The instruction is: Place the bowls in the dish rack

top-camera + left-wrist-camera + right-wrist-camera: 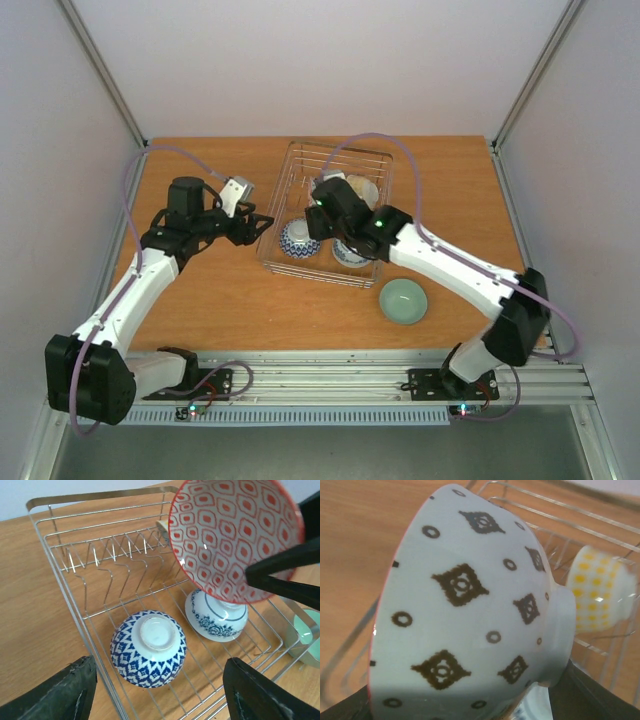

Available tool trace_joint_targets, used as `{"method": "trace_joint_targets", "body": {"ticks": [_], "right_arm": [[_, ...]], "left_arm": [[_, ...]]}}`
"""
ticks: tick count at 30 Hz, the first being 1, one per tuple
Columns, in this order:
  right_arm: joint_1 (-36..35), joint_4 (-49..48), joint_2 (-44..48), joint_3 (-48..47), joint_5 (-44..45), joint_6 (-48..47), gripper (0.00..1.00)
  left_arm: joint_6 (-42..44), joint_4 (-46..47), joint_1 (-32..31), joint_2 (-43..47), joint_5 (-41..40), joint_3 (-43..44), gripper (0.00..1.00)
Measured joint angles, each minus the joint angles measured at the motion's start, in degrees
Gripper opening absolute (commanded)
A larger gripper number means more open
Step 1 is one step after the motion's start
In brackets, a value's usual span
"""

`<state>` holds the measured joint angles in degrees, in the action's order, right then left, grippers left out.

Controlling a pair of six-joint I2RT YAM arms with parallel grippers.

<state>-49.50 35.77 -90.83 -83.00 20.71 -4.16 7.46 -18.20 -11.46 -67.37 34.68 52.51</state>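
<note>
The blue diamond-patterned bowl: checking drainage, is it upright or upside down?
Upside down. The blue diamond-patterned bowl shows its foot ring on top, rim down on the dish rack wires.

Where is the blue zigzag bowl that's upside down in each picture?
Top external: the upside-down blue-and-white zigzag ceramic bowl sits in the near-left corner of the silvery wire dish rack.
Left wrist: the bowl is lower middle, on the rack floor.
Right wrist: not in it.
Shared landmark: the rack.
</note>
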Motion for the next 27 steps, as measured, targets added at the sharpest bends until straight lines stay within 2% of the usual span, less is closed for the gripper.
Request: {"method": "trace_joint_targets", "body": {"ticks": [3, 12, 18, 27], "right_arm": [[0.0, 3.1, -7.5, -6.8, 7.6, -3.8, 0.01], [0.2, 7.7, -20.9, -18.9, 22.3, -11.4, 0.01], [1.1, 8.4, -27.4, -22.9, 26.4, -14.7, 0.01], [3.5, 7.3, -32.2, -24.7, 26.7, -17.0, 0.01]], "left_arm": [[-0.3, 0.2, 0.2, 0.0, -1.0, 0.0, 0.71], [-0.4, 0.2, 0.5, -0.2, -1.3, 0.0, 0.70], [-0.4, 0.2, 0.5, -0.5, -1.0, 0.0, 0.70], [-0.4, 0.2, 0.6, -1.1, -0.2, 0.0, 0.70]]}}
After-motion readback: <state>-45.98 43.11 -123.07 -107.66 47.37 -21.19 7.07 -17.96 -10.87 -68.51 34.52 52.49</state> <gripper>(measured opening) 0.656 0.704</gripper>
